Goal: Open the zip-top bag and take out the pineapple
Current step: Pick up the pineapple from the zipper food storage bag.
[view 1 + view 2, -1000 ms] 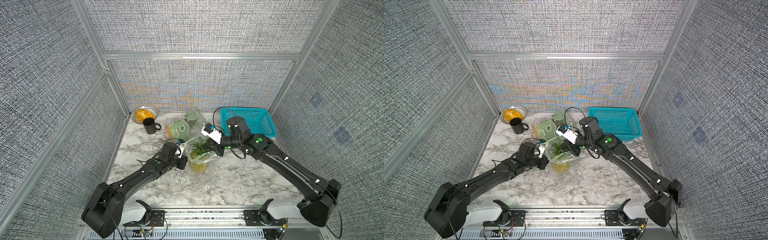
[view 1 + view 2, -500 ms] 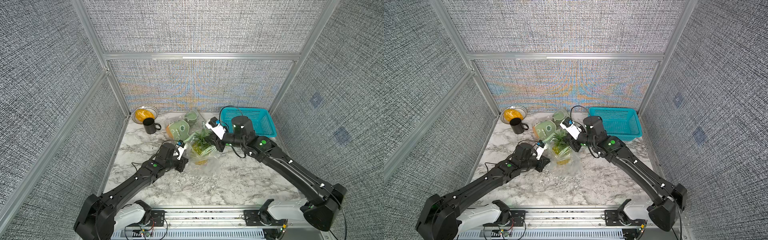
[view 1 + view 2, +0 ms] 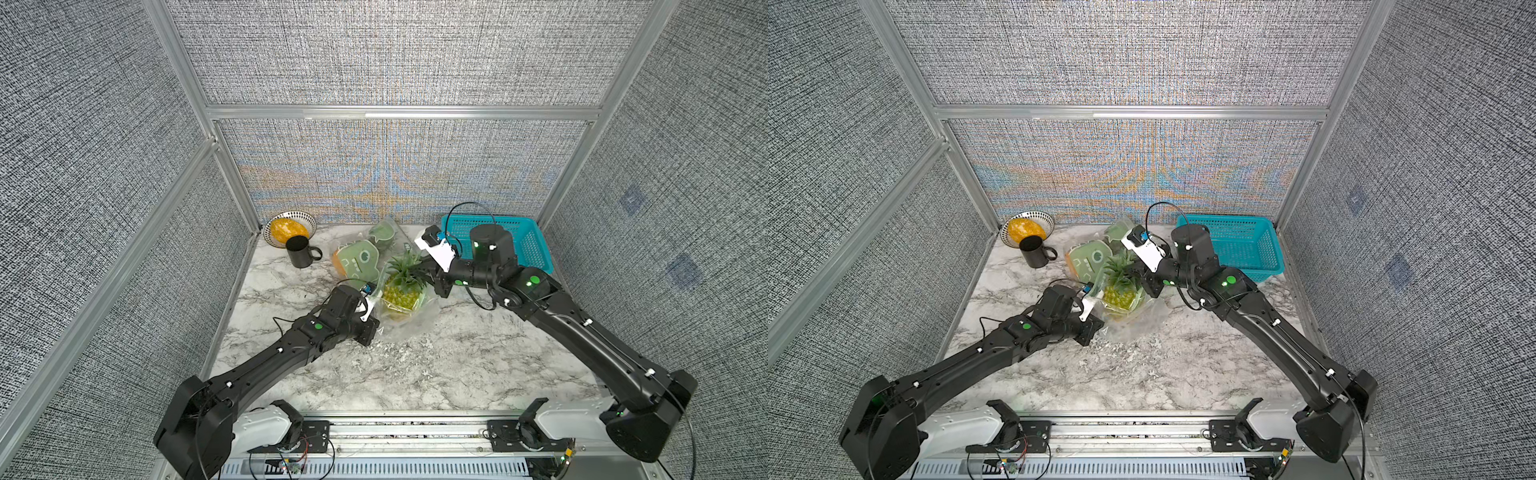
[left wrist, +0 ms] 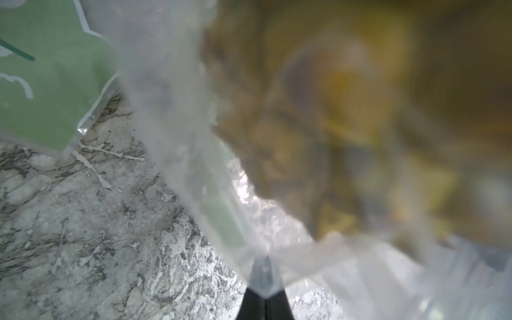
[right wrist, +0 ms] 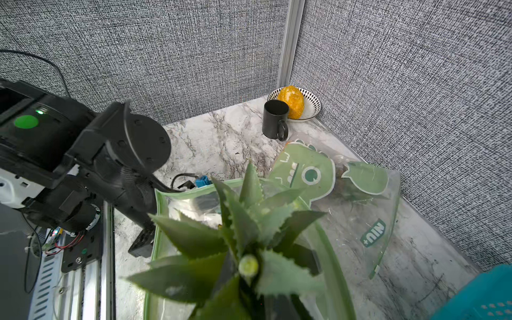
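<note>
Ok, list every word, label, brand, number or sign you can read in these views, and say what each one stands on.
"NIU+": white letters on a green badge, printed on the clear dinosaur-print bag, seen in the right wrist view.
Too small to read: the white marks on that bag's green print in both top views.
Left wrist view: blurred, no text can be made out.
Nothing else readable.

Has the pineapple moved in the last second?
Yes. In both top views the pineapple has shifted toward the green dinosaur bag behind it; lifted or slid, I cannot tell.
</note>
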### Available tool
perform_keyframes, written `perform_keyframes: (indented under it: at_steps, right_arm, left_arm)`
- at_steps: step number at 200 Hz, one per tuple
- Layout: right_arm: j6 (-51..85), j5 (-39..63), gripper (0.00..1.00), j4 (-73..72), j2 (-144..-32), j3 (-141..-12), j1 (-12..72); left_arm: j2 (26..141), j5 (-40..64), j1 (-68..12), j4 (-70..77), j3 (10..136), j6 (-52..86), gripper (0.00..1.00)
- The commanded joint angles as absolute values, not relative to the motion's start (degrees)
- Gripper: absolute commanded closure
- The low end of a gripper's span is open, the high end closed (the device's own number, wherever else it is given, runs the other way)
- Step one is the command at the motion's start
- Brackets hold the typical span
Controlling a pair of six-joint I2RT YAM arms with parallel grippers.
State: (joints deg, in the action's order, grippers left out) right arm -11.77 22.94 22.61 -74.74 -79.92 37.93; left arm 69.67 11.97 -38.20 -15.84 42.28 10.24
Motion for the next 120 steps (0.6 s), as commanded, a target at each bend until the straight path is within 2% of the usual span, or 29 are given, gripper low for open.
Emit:
perform_keyframes:
  at_steps: [1,63,120]
  right_arm:
    - [-11.06,27.96,1.0,16.13,-73.17,-81.18,38.06]
    - [-8.46,31.35,1.0,11.09,-69.67,-79.29,36.44]
    - [-6.61,29.68,1.0,9.03,-67.99,-79.99,34.82]
  left_arm:
    - [70.72,9.43,-38.28,-18.99,43.15,11.02,1.0]
    - [73.84,9.76,-39.02,-21.69,45.26,10.17,1.0]
    - [74.0,9.24,-39.37,-22.91,45.7,9.77,1.0]
